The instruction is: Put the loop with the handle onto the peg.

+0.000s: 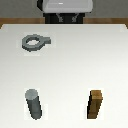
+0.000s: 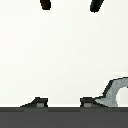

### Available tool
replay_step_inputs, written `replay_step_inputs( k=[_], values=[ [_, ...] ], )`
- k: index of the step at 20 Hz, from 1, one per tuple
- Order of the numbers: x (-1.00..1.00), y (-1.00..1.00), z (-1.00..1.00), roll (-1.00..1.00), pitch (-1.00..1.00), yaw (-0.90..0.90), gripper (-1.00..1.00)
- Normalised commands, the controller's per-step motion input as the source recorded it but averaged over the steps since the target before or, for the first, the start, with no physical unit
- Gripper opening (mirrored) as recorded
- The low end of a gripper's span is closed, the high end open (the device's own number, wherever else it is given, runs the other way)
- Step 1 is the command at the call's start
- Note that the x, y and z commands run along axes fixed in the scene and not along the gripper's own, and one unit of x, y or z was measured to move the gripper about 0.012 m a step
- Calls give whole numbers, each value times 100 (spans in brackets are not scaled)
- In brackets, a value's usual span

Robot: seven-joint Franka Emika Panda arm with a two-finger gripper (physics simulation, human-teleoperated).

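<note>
- Gripper fingers spread apart, holding nothing
- Loop with the handle lies flat on the table, well apart from the peg, on its robot side
- Looks rigid and thin; pinch its tab handle

Arm: white/light-grey rounded housing, glossy, dark underside. Gripper: black body w/ two short grey fingers. Wrist view: finger tips black, slim, tapered; low-res render, no cables/markings discernible.
</note>
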Motion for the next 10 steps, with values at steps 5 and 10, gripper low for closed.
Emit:
replay_step_inputs(
  k=[5,10],
  values=[
    [0,0,0,0,0,0,100],
    [0,0,0,0,0,0,100]
  ],
)
